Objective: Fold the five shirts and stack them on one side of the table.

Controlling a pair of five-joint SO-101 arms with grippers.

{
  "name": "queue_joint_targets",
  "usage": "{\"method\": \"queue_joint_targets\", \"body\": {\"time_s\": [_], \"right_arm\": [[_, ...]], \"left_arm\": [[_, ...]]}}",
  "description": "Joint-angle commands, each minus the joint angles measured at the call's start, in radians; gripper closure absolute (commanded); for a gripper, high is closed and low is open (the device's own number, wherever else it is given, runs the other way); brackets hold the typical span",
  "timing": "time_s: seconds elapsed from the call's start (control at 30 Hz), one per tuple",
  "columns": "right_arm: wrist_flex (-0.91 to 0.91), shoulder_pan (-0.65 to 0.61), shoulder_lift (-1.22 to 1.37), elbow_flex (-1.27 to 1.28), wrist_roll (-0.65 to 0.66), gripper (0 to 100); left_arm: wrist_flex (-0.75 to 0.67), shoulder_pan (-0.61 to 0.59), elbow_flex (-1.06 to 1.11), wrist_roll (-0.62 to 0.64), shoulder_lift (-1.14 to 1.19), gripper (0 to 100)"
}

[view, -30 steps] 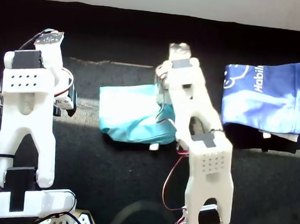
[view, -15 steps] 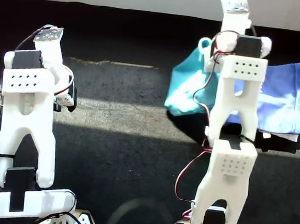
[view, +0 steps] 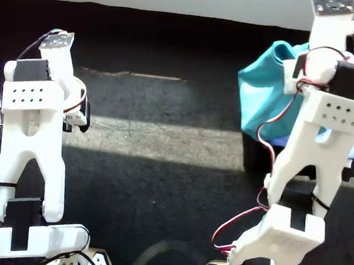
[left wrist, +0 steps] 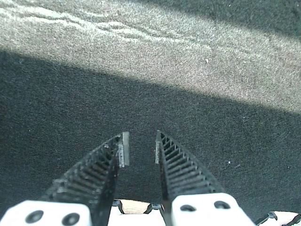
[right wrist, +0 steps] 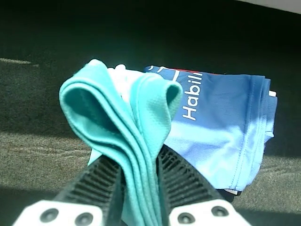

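**R arm w/ teal shirt at the stack**

R gripper point(right wrist: 138, 157) was clamped on the folded teal shirt point(right wrist: 117, 108). The cloth was pinched btwn the ribbed fingers, w/ the folded loops bulging out past the tips. The shirt hung off the table point(view: 164, 137).

The blue shirt point(right wrist: 221, 122) lay flat on top of the stack point(right wrist: 229, 190), just beyond and below the tips, partly under the hanging teal cloth.

Key relation: the stack sat ahead of the R gripper and a bit to one side of the held bundle, not squarely beneath it. The blue shirt's long axis ran approx crosswise to the fingers.

Judgement: carry step nearly done. Next move calls for centring over the blue shirt, lowering, then letting go. Risk: teal folds spring open, or the shirt lands skewed over the stack edge.

L gripper point(left wrist: 139, 148) hung low over the dark table, fingers a little apart, holding nothing, well apart from the stack. R arm was clearly the nearer.
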Motion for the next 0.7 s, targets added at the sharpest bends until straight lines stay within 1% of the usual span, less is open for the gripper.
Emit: {"method": "queue_joint_targets", "body": {"time_s": [0.0, 0.13, 0.27, 0.5, 0.67], "right_arm": [[-0.004, 0.059, -0.059, 0.008, 0.017, 99.2], [-0.044, 0.128, -0.018, 0.008, 0.087, 99.2], [-0.074, 0.183, 0.096, 0.004, 0.152, 99.2], [-0.243, 0.257, 0.315, -0.001, 0.213, 99.2], [-0.358, 0.312, 0.397, -0.001, 0.219, 99.2]], "left_arm": [[-0.011, -0.007, -0.007, 0.002, -0.044, 89], [-0.011, -0.007, -0.007, 0.002, -0.044, 89], [-0.011, -0.007, -0.007, 0.002, -0.044, 89], [-0.011, -0.007, -0.007, 0.002, -0.042, 89], [-0.011, -0.008, -0.007, 0.002, -0.038, 89]]}}
